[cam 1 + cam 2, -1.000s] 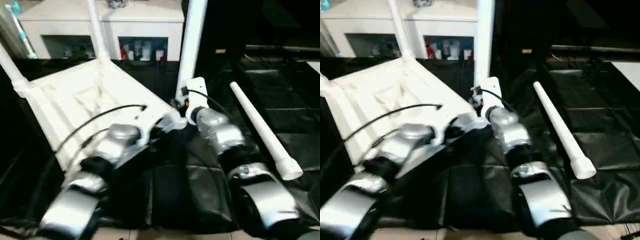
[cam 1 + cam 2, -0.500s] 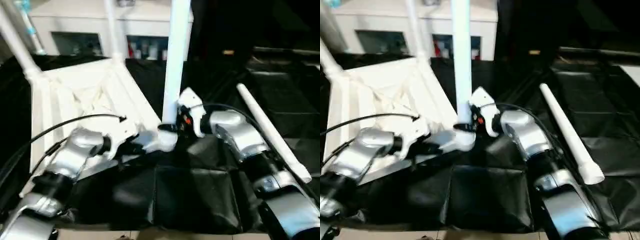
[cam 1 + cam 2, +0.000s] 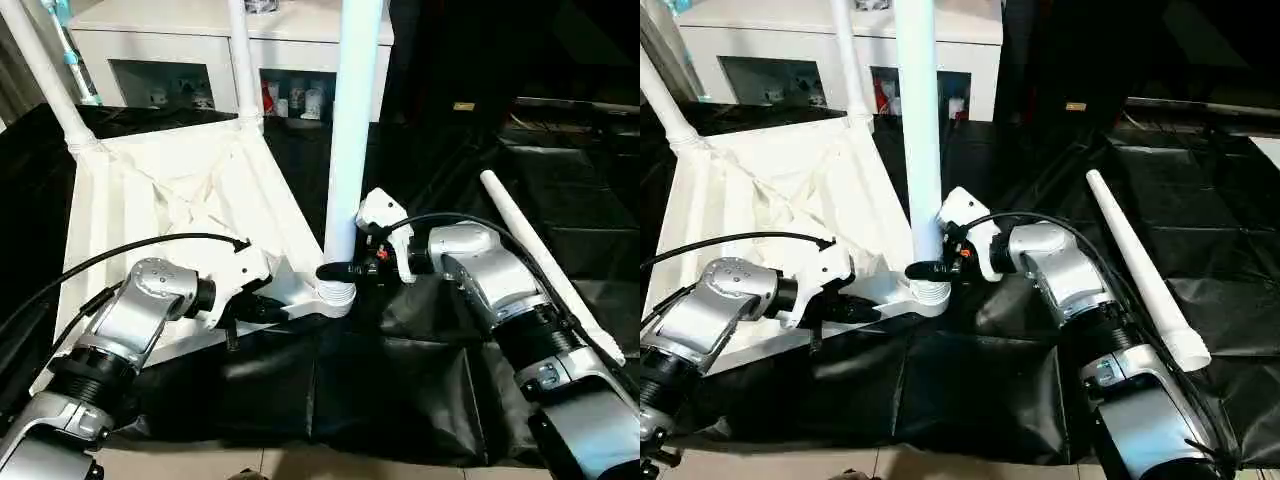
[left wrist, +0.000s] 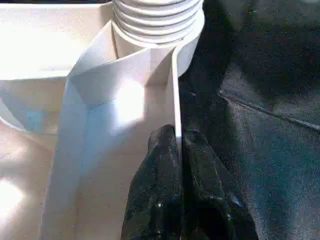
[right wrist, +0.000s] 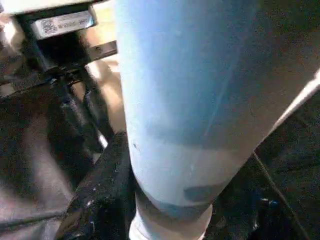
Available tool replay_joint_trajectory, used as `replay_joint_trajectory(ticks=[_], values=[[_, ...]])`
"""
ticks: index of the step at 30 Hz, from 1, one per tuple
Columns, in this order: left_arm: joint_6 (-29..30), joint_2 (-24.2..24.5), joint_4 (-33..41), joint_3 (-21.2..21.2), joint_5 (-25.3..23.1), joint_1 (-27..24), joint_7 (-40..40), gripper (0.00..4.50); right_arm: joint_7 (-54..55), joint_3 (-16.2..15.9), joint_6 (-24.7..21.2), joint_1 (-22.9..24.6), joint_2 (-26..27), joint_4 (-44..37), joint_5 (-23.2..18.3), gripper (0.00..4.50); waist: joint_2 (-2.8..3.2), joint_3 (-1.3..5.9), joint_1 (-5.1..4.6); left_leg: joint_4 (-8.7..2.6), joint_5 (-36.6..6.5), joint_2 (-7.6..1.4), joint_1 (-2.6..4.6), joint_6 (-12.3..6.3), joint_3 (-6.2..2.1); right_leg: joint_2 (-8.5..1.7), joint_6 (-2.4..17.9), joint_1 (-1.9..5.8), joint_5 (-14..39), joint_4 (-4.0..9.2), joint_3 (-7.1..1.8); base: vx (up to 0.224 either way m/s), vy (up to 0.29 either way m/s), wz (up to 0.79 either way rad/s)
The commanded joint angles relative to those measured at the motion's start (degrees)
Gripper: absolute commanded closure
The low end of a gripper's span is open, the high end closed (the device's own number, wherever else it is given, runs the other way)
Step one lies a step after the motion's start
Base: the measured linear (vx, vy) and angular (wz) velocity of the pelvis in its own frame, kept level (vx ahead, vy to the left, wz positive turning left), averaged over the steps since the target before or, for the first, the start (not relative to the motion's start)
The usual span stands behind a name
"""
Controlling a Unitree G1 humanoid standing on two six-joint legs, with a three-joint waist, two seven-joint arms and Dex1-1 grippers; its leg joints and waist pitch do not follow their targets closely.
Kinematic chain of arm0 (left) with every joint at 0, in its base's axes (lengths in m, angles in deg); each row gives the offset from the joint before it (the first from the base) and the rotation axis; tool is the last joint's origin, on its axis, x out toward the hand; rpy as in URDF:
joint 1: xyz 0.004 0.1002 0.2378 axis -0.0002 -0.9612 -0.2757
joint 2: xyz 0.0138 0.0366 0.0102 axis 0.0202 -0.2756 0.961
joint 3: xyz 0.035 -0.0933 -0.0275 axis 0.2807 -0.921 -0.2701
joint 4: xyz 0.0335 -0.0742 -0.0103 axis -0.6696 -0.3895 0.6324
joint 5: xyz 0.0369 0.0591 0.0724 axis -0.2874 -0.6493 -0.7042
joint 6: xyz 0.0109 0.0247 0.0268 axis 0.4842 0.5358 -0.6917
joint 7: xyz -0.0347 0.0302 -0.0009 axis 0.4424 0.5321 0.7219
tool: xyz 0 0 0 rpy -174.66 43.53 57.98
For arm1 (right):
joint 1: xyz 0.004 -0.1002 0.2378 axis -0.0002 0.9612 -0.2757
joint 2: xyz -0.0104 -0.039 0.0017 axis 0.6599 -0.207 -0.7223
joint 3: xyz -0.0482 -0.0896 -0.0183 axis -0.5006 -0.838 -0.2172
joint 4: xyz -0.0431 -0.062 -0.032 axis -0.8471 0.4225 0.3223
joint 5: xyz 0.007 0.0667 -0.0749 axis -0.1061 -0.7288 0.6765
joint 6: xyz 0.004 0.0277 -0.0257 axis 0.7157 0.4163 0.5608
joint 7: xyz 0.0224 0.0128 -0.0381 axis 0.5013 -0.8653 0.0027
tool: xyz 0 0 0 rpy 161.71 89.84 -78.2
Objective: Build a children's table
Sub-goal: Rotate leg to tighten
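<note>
The table top [image 3: 170, 215] has been turned, its near corner socket [image 3: 335, 295] swinging left and nearer. The leg [image 3: 352, 120] in that socket, earlier leaning right, now stands upright. Both forearms have spread apart, following the corner.

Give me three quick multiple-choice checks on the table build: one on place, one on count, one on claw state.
1. Where is the loose leg?
A. On the black cover, beside the right arm
B. Inside the top
C. On the cabinet

2. How many legs stand in the top?
A. One
B. Three
C. Four

3. What does the left claw do?
A. Hangs open
B. Pinches the top's rim
C. Holds the loose leg

Answers:
1 A, it lies flat there.
2 B, three rise from corner sockets.
3 B, fingers closed on the thin wall.
</note>
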State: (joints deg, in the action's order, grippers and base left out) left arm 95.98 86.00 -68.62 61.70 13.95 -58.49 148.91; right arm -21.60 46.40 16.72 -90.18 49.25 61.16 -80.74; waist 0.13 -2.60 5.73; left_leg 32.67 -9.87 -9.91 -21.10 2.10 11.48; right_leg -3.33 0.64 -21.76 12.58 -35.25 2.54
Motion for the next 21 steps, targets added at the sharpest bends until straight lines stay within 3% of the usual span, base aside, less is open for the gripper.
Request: replay_joint_trajectory(ticks=[1, 3, 5, 8, 10, 11, 14, 16, 21], values=[[-0.61, -3.28, 1.89, 2.26, 1.32, 2.05, 1.6, 4.5, 13.76, 1.55, -6.14, 2.76, -0.11, 8.42, 5.3, 2.66, 0.44, 2.43, -0.43, -4.22, -15.94, -3.83, 1.45, 2.07, -1.95, -5.41, 11.85, 1.19, 13.37, 4.84, -3.15, 0.0, 0.0, 0.0], [0.12, -5.92, -0.04, 2.05, 0.49, 3.09, -2.59, 4.5, 19.03, 3.76, -8.31, 3.23, 2.36, 8.22, 4.46, 2.66, 0.34, 2.4, -0.7, -4.41, -18.47, -3.91, 1.76, 3.58, -2.26, -5.68, 10.74, 1.09, 17.76, 5.26, -3.23, 0.0, 0.0, 0.0], [0.78, -7.81, -1.62, 1.77, 0.02, 3.83, -5.49, 4.5, 22.02, 5.15, -9.22, 3.68, 3.91, 7.97, 3.84, 2.66, 0.32, 2.42, -0.97, -4.63, -18.61, -3.94, 1.52, 4.02, -2.43, -5.61, 9.9, 1.12, 18.13, 5.25, -3.19, 0.0, 0.0, 0.0], [3.91, -14.81, -8.63, -0.35, -1.39, 6.99, -16.6, 4.5, 31.46, 8.53, -9.69, 4.94, 8.8, 8.19, 2.89, 2.66, 0.17, 2.54, -1.11, -4.42, -19.14, -3.75, 1.81, 4.16, -2.29, -5.59, 9.81, 0.89, 17.6, 5.44, -3.33, 0.0, 0.0, 0.0], [5.06, -16.78, -10.79, -1.08, -1.87, 8.03, -19.34, 4.5, 35.32, 9.39, -9.66, 4.9, 10.23, 8.87, 3.24, 2.66, 0.06, 2.33, -0.98, -4.41, -20.41, -3.68, 2.09, 4.25, -2.36, -5.66, 9.42, 0.67, 19.88, 5.84, -3.3, 0.0, 0.0, 0.0], [5.58, -18.63, -13.01, -1.49, -2.44, 9.13, -21.8, 4.5, 38.6, 10.01, -9.46, 4.49, 11.46, 10.01, 3.58, 2.66, 0.41, 2.27, -1.02, -4.43, -21.13, -3.65, 2.19, 4.45, -2.5, -5.79, 8.95, 0.57, 21.54, 5.99, -3.38, 0.0, 0.0, 0.0], [5.18, -22.93, -18.98, -2.32, -3.76, 11.89, -29.01, 4.5, 46.34, 11.86, -8.52, 2.82, 14.7, 12.95, 3.66, 2.66, 0.11, 2.03, -1.1, -4.52, -24.68, -3.44, 2.92, 4.61, -2.68, -5.72, 7.23, 0.15, 26.95, 6.87, -3.35, 0.0, 0.0, 0.0], [4.28, -26.9, -23.25, -3.09, -3.95, 13.75, -34.23, 4.5, 51.57, 13.28, -7.4, 1.41, 17.08, 15.15, 3.94, 2.66, 0.17, 2.18, -1.02, -4.6, -24.95, -3.44, 2.98, 4.71, -2.77, -5.62, 6.58, 0.07, 25.97, 6.94, -3.4, 0.0, 0.0, 0.0], [3.96, -28.84, -24.71, -3.3, -4.25, 14.78, -36.48, 4.5, 55.53, 16.93, -7.04, 0.6, 18.45, 16.7, 1.89, 2.66, 0.08, 2.43, -1.0, -4.91, -23.43, -3.52, 2.4, 4.02, -2.77, -5.51, 6.84, 0.45, 20.48, 6.45, -3.43, 0.0, 0.0, 0.0]])
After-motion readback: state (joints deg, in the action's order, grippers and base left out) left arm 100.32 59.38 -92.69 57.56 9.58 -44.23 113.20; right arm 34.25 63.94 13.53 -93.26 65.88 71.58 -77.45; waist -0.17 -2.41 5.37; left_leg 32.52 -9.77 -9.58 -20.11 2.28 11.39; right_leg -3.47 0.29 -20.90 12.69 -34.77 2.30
